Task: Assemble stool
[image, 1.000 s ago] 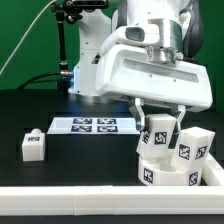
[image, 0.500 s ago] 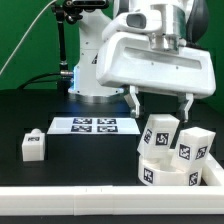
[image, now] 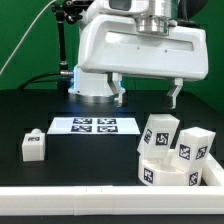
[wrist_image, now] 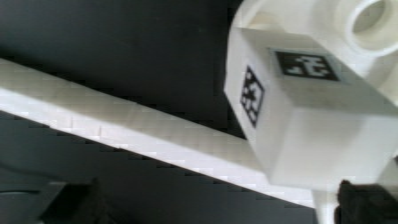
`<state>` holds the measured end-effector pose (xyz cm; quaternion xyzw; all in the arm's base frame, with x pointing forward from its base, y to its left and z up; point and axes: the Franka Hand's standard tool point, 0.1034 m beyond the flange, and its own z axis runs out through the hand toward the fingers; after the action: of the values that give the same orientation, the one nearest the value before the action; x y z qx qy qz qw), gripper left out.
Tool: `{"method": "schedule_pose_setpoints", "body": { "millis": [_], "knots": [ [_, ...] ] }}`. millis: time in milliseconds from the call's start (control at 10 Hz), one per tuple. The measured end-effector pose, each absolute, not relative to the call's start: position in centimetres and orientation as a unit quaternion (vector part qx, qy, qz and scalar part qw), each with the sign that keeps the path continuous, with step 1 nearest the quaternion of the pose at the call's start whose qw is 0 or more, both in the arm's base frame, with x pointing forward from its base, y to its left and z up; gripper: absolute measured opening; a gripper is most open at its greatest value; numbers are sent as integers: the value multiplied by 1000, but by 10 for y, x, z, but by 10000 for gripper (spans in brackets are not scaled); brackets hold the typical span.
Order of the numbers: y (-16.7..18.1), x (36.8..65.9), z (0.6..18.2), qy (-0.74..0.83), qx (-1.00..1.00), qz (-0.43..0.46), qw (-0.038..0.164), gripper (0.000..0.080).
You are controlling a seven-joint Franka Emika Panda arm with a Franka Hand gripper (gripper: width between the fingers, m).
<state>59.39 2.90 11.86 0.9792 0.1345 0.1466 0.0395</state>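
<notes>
White seat sits on the black surface at the exterior view's right, two legs upright on it; the tool hangs released above, grasping nothing.

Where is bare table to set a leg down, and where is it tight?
Bare: the black strip between marker board, loose leg, seat and border rail; also behind the loose leg. Crowded: the exterior view's right, where legs cluster on the seat below the open pincer.
</notes>
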Motion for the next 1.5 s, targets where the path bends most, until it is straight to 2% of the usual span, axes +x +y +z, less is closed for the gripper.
{"method": "schedule_pose_setpoints", "body": {
  "millis": [400,500,600,800,1100,1300,1500],
  "knots": [
    [31,590,114,136,982,127,37,649],
    [34,583,112,142,987,72,30,649],
    [37,586,117,145,989,33,24,649],
    [39,586,117,153,988,0,20,649],
    [38,588,116,172,985,7,23,649],
    [41,589,114,320,947,14,31,649],
    [46,590,114,401,916,-1,30,649]
  ]
}}
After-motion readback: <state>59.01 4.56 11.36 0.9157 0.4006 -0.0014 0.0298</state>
